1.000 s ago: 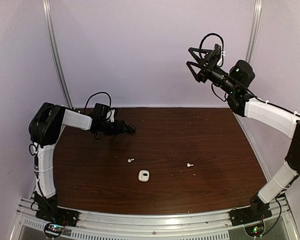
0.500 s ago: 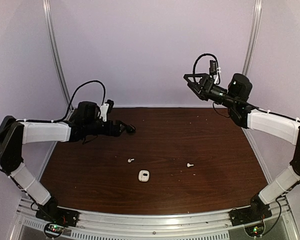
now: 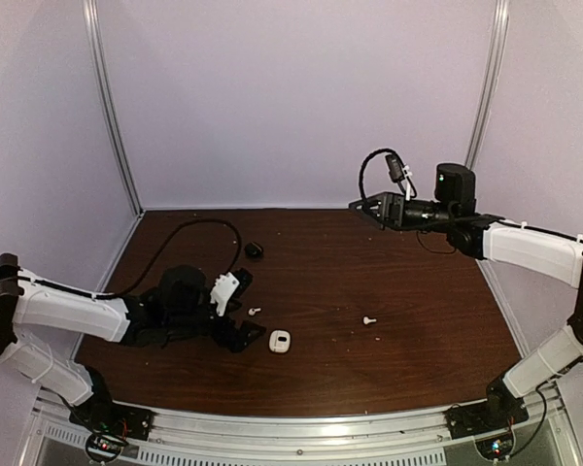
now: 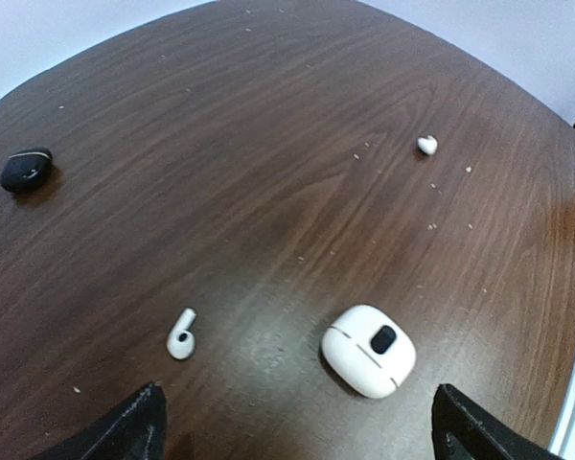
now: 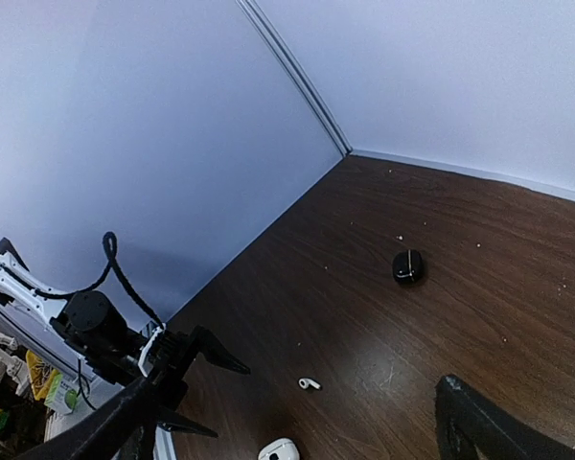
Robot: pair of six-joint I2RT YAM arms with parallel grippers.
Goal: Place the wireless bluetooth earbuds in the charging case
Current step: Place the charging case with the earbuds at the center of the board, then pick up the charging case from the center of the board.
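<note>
The left gripper (image 4: 299,412) hovers low, jaws wide apart, with one earbud (image 4: 181,335) and the white case (image 4: 368,350) lying just ahead. The right gripper (image 3: 366,206), likewise spread, is well apart. The earbud looks light, hard and slippery, so pinch its stem.

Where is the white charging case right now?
In the top view, the white charging case lies near the front centre of the table, just ahead of the left gripper with its open jaws, a white earbud beside it.
</note>
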